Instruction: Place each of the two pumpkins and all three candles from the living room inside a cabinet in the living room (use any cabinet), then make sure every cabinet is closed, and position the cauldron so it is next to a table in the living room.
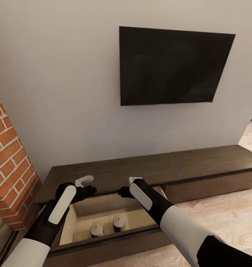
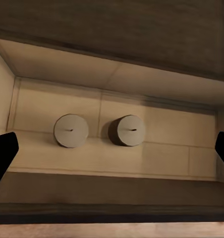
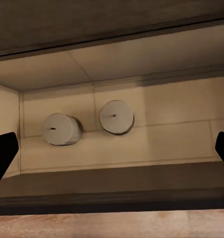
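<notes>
Hovering with both the left gripper (image 1: 89, 184) and right gripper (image 1: 126, 186) spread wide, empty, over the open cabinet (image 1: 114, 243) drawer at lower centre; two candles (image 1: 97, 228) sitting inside; third candle, pumpkins, closing, cauldron likely remaining

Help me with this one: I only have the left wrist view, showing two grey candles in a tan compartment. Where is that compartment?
Observer: It is an open drawer at the left end of the long dark cabinet, beside a brick wall.
Operator: Where is the right arm?
Observer: The right gripper hangs over that drawer, beside the left gripper; both are open and empty.
Operator: Anything above the cabinet?
Observer: A dark television is mounted on the wall.
</notes>
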`<state>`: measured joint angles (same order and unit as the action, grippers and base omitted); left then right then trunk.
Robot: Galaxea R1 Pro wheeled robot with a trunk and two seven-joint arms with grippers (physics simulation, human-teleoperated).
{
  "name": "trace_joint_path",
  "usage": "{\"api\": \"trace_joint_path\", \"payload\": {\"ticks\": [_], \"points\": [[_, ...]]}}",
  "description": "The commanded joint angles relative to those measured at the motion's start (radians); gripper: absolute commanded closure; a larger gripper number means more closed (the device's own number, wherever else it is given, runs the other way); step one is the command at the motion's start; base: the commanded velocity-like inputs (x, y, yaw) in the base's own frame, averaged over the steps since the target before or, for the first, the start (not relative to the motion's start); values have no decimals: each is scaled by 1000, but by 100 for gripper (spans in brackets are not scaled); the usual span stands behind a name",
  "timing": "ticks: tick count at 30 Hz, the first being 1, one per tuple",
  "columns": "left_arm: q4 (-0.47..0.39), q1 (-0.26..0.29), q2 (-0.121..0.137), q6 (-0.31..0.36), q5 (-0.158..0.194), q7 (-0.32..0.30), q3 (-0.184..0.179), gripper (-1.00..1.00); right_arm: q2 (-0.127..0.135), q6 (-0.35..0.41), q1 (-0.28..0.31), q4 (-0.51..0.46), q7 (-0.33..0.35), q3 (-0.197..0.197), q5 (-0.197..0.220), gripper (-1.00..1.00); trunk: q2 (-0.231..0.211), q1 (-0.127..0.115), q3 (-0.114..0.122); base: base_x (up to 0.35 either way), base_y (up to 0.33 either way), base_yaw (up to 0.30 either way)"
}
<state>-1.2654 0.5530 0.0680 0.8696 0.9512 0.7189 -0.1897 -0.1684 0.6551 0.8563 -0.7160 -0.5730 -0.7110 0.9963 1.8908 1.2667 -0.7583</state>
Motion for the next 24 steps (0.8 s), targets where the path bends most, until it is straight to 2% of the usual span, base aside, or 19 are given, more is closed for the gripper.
{"api": "trace_joint_path", "payload": {"ticks": [1, 13, 18, 24], "points": [[-1, 1, 1, 0, 10, 10, -2, -100, 0, 0, 1, -1, -10, -4, 10, -100, -7, -4, 2, 0, 0, -30], [-2, 1, -1, 0, 11, 10, -3, -100, 1, 0, 1, -2, -10, -4, 10, -100, -91, -50, 40, 0, 0, -4], [-7, 1, 1, 0, 11, 10, -2, -100, 1, 0, 1, -2, -10, -4, 10, -100, -91, -50, 40, 0, 0, -75], [-9, 1, 2, 0, 10, 10, -1, -100, 1, 0, 1, -1, -10, -3, 10, -100, -91, -50, 40, 0, 0, -241]]}}
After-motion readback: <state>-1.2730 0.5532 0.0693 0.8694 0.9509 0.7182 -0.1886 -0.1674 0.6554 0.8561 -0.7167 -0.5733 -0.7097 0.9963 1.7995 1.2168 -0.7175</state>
